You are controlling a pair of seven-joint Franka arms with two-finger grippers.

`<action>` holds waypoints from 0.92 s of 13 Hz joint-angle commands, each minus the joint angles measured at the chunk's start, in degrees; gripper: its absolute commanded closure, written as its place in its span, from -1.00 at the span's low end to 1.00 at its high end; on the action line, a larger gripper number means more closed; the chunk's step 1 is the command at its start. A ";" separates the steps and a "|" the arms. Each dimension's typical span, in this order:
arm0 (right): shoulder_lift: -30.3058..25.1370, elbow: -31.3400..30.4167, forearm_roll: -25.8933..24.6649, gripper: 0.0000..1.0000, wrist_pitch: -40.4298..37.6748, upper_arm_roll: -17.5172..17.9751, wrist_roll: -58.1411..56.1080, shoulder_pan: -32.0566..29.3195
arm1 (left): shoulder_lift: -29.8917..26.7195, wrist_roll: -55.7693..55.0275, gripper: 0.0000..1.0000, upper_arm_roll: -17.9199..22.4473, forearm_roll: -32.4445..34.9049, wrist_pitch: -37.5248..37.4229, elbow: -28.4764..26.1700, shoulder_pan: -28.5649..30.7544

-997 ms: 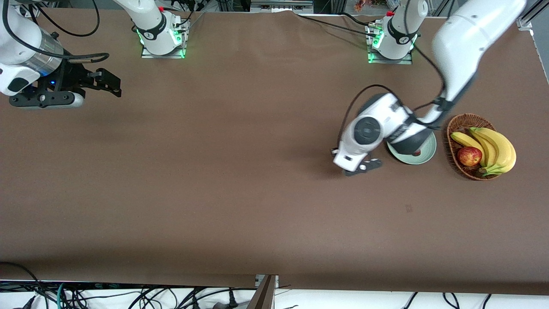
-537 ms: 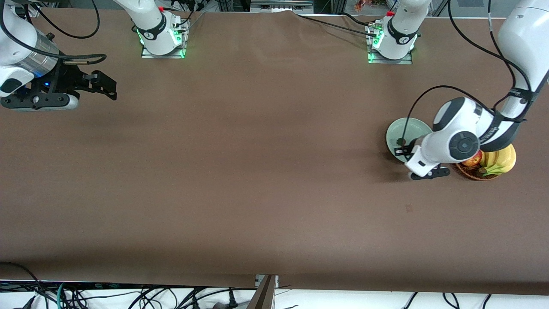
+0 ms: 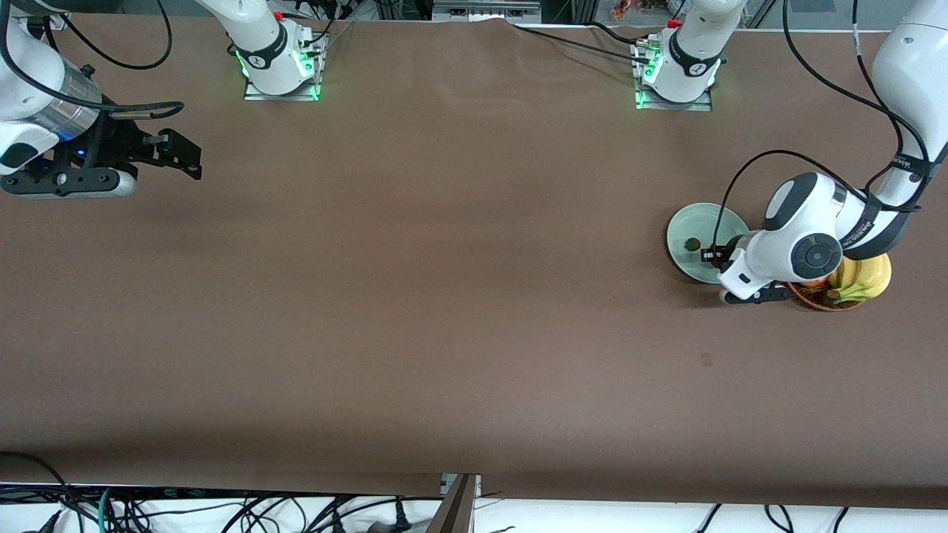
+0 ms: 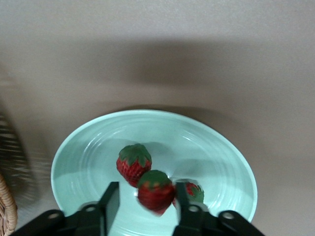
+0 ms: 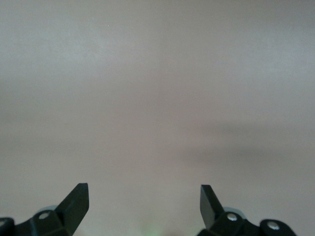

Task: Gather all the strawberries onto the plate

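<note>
Left wrist view shows the pale green plate (image 4: 88, 147) with two strawberries lying in it: one strawberry (image 4: 133, 164) with its green cap tipped up toward the plate's middle, and a second berry (image 4: 193, 191) half hidden. A third berry (image 4: 155, 191), cap up and tip down, sits between the left gripper (image 4: 145, 206) and its parted fingers (image 4: 109, 204); whether the pads actually press it cannot be told (it is blurred). No writing or label can be read anywhere.

From the front view, the plate (image 3: 681, 222) lies toward the left arm's end of the table, just beside a wicker basket (image 3: 815, 298) holding bananas (image 3: 866, 277). The left gripper (image 3: 729, 277) hangs over the plate's middle. Half a second ago it was in almost the same spot; a second ago it was over the bare table, away from the basket.

The right arm waits, its gripper (image 3: 174, 152) over the table at its own end, fingers (image 5: 74, 204) spread wide with nothing between them.
</note>
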 commanded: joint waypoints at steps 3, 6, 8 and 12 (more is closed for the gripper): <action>0.39 1.22 -0.74 -1.00 0.00 0.43 0.05 -0.59 | -2.96 1.74 -1.00 -2.40 1.47 -2.01 0.85 0.66; 0.39 1.39 -0.74 -1.00 0.70 0.43 0.14 -0.59 | -6.30 6.20 -1.00 -8.01 0.24 -3.24 3.74 5.48; 0.39 1.39 -0.65 -1.00 0.97 0.43 0.05 -0.51 | -6.30 8.85 -1.00 -13.81 -1.26 -5.35 5.94 11.36; 0.39 1.22 -0.31 -1.00 0.89 0.43 0.14 -0.42 | -6.13 10.18 -1.00 -20.68 -1.69 -12.27 13.13 15.17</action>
